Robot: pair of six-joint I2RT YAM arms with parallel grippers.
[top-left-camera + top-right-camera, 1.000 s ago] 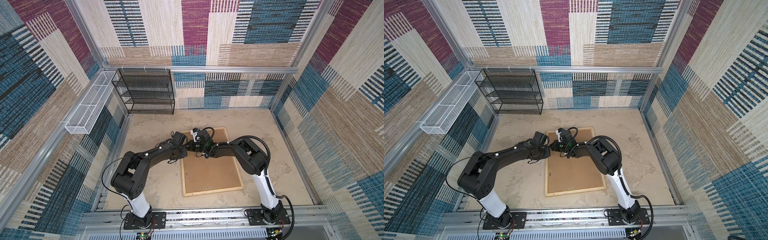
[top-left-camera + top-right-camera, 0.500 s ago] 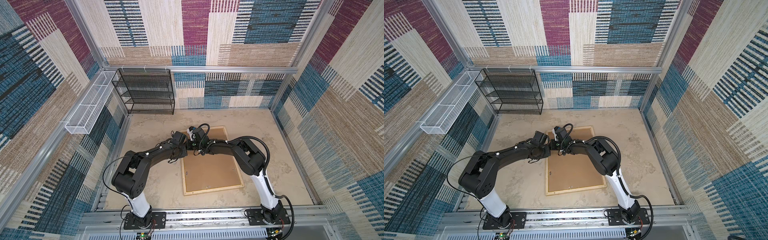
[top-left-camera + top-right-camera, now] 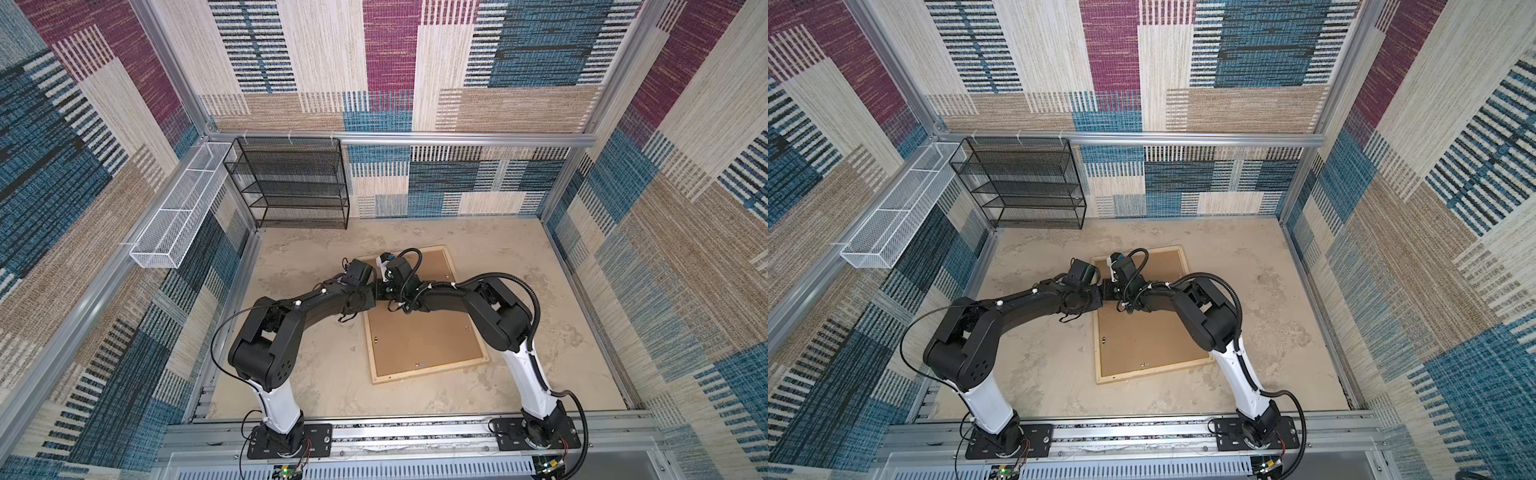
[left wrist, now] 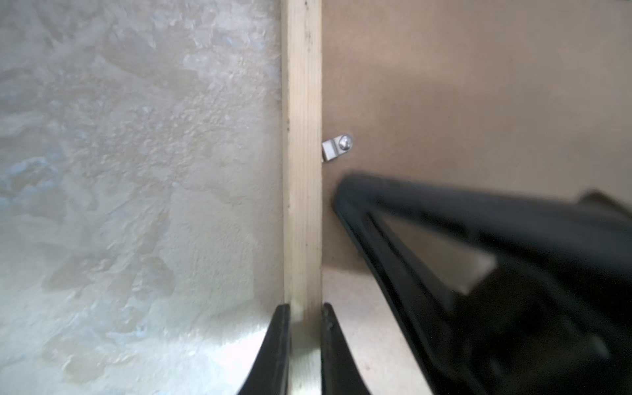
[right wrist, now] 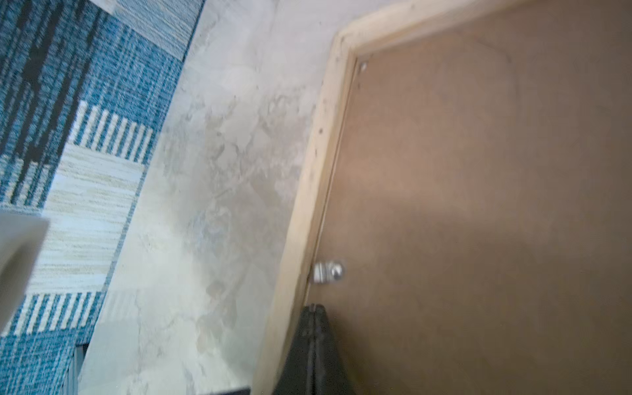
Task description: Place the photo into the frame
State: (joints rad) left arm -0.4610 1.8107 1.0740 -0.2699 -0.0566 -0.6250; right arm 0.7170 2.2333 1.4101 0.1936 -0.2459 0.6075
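The frame [image 3: 430,372] of pale wood lies flat on the table in both top views, back side up, with a brown backing board [image 3: 424,336] inside it [image 3: 1154,374]. The photo is hidden. In the left wrist view my left gripper [image 4: 305,307] is shut on the frame's left rail [image 4: 302,171], one finger on each side. My right gripper [image 5: 313,307] is shut with nothing in it. Its tip rests on the backing board [image 5: 478,205] just inside the rail, close to a small metal clip [image 5: 328,272]. The left wrist view shows the right gripper [image 4: 342,195] beside that clip [image 4: 337,148].
A black wire shelf [image 3: 291,183] stands at the back left, and a white wire basket [image 3: 178,216] hangs on the left wall. More small clips [image 3: 376,339] sit along the board's edges. Both arms meet over the frame's far left part. Bare table surrounds the frame.
My right wrist has shifted left across the backing board toward the frame's left rail. The left arm and the frame have shifted slightly toward the back.
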